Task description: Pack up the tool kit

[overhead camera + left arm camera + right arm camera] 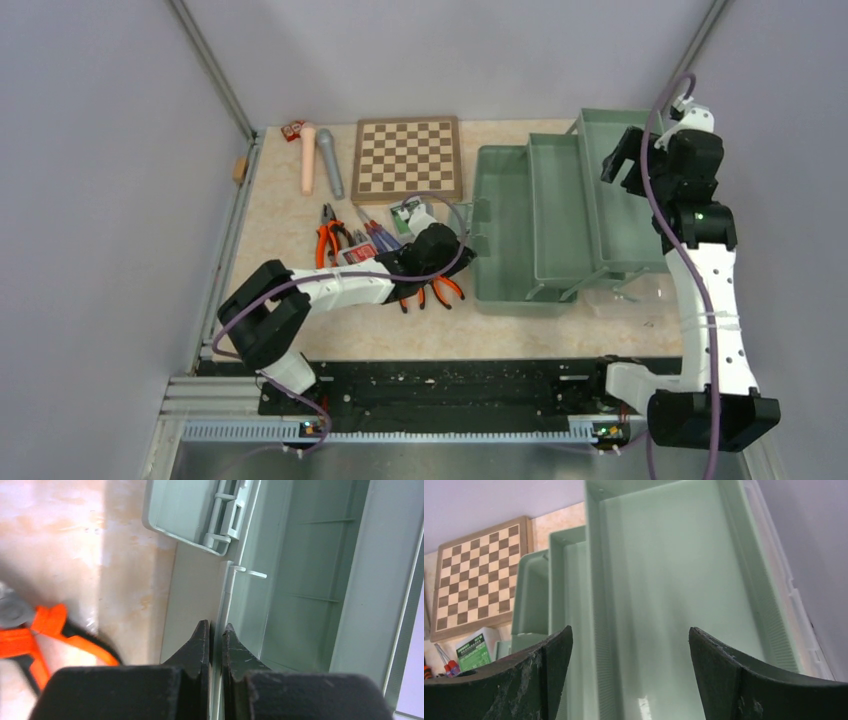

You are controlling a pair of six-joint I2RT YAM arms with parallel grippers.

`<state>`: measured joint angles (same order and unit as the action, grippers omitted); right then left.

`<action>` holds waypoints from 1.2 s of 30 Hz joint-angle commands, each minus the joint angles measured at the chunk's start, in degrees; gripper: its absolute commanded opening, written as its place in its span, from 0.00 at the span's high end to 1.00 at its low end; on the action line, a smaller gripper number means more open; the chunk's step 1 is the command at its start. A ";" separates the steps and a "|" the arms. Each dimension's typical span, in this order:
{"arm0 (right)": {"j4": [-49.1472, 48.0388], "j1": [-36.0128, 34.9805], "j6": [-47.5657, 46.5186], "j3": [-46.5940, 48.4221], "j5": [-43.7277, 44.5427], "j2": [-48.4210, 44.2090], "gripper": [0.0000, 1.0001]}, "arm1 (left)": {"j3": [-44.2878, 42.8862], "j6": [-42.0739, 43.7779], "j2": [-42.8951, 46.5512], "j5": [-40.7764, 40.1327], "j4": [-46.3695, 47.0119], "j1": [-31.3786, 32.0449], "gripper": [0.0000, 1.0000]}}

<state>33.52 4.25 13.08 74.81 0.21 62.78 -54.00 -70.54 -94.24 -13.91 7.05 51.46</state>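
Observation:
The sage-green toolbox (505,235) stands open at the right, with its fold-out trays (620,190) stepped up to the right. My left gripper (472,247) is shut on the box's left wall; in the left wrist view the jaws (215,630) pinch the thin green rim (223,592). My right gripper (622,160) is open and empty above the top tray (664,570). Orange-handled pliers (328,240) lie left of the box, and a second pair (441,291) is partly under my left arm. Screwdrivers (378,235), a green-labelled box (407,214) and a red-labelled box (358,254) lie beside them.
A brown chessboard (407,158) lies at the back centre, with a pink cylinder (308,158) and a grey cylinder (330,165) to its left. A small red box (293,128) sits in the back left corner. The translucent lid (640,292) hangs at the toolbox's near right.

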 commanded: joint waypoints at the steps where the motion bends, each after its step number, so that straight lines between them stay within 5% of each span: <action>1: -0.94 -0.34 0.17 -0.34 1.27 0.69 0.16 | 5.59 -7.82 6.99 -11.10 -0.65 -0.84 1.00; 12: -3.70 -3.07 1.78 -1.92 -6.46 3.92 0.16 | 7.08 -12.68 4.97 -10.57 1.04 0.81 1.00; 24: -5.55 -10.41 4.67 -0.45 -16.48 3.33 0.17 | -5.71 -10.44 -4.57 -9.76 7.50 1.53 0.93; 30: -3.70 -18.27 2.85 -0.67 -12.59 2.80 0.17 | -4.67 -9.02 -3.23 -10.29 9.31 1.54 0.78; 36: -2.61 -23.85 1.13 0.06 -9.44 2.73 0.17 | -1.75 -4.59 2.48 -11.16 9.06 1.45 0.45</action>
<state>31.03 -16.32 16.01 72.64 -12.03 67.13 -57.21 -76.49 -98.04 -22.52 11.64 53.28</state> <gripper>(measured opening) 0.834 0.454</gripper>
